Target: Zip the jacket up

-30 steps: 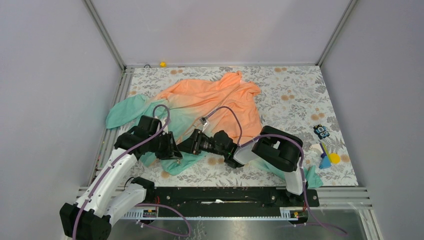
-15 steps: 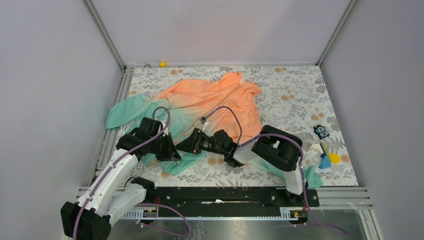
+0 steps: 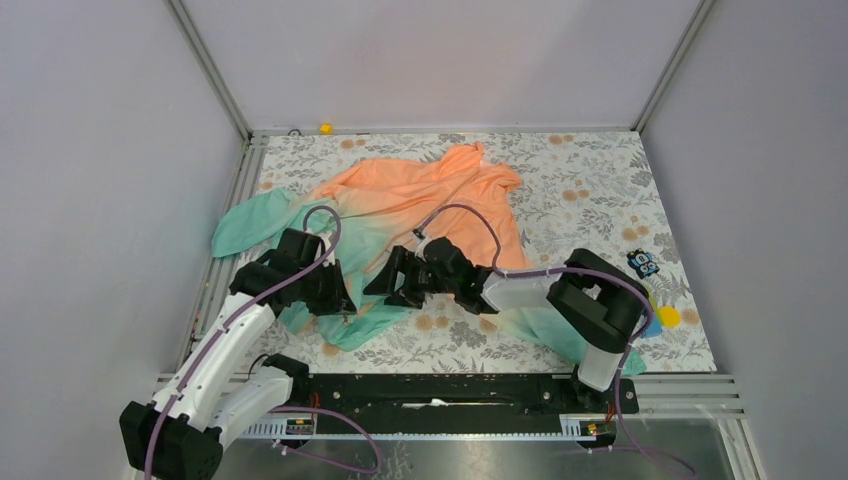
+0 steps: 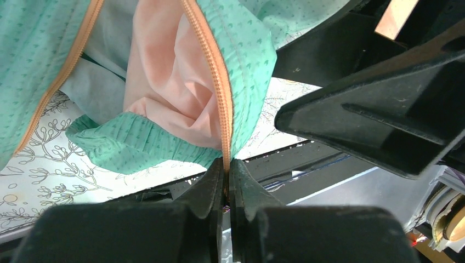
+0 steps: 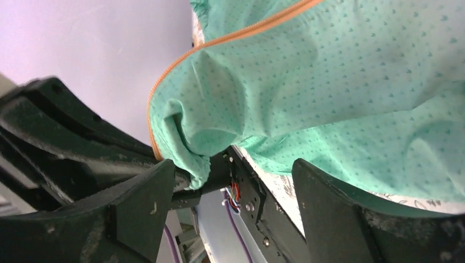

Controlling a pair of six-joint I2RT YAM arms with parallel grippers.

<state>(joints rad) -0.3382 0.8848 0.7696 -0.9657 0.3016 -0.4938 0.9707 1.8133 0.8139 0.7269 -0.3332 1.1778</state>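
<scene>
1. Overhead view: bright, even, diffuse light; only faint soft shadows beside the arms [image 3: 225, 345] on the floral table cover [image 3: 600, 170].
2. Left wrist view: jacket [image 4: 247, 55] weave sharp, fingers [image 4: 205, 192] dark, slightly soft.
3. Right wrist view: fingers [image 5: 137, 213] dark silhouettes; fabric crisp, evenly lit.

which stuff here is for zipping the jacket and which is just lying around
Job: jacket; its orange zipper; left tool, shut on the zipper edge; right tool, open.
Lying about: yellow bit at the far edge; small black item; yellow disc at the right.
</scene>
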